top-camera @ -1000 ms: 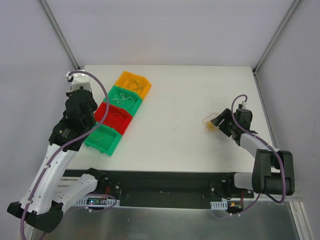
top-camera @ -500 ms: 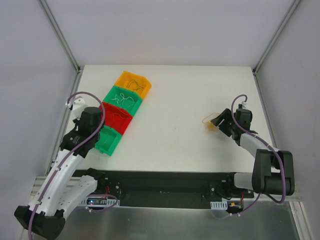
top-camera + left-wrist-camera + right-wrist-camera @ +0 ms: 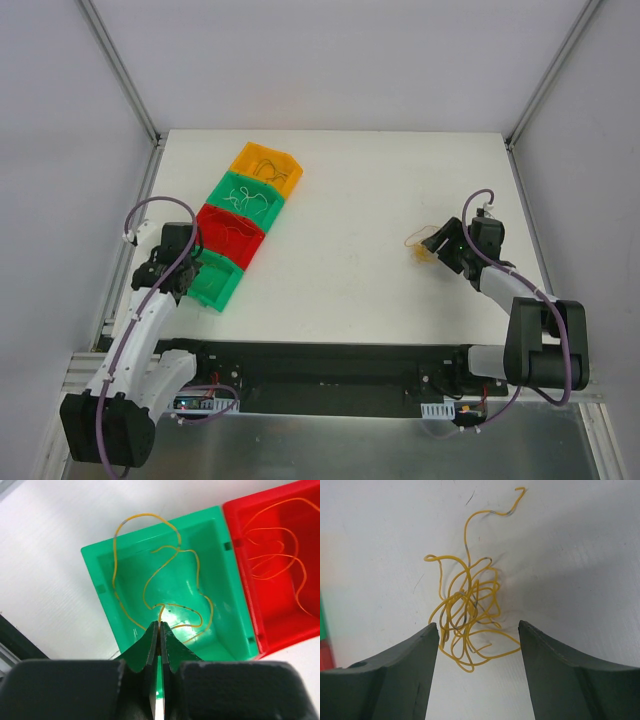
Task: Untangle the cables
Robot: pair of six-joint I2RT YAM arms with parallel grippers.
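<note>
The cables are thin yellow wires. A tangled clump [image 3: 469,611] of them lies on the white table, also seen as the clump [image 3: 421,248] from above. My right gripper [image 3: 477,625] stands open around its near side, one finger on each side, not pinching it; from above the right gripper [image 3: 437,243] sits just right of the clump. My left gripper [image 3: 160,624] is shut on the end of a single yellow cable [image 3: 145,514] that curls down into the near green bin [image 3: 100,567]. In the top view the left gripper [image 3: 190,282] hangs over that bin [image 3: 212,282].
Four small bins stand in a slanted row at the left: orange [image 3: 266,168], green [image 3: 246,198], red [image 3: 228,232] and the near green one. The first three each hold loose wires; the red bin [image 3: 280,622] shows several orange strands. The table's left edge runs close to the left arm.
My left arm has drawn back toward the near side and lowered, bringing its shut gripper with the cable over the near green bin. The right arm and the clump have not moved.
</note>
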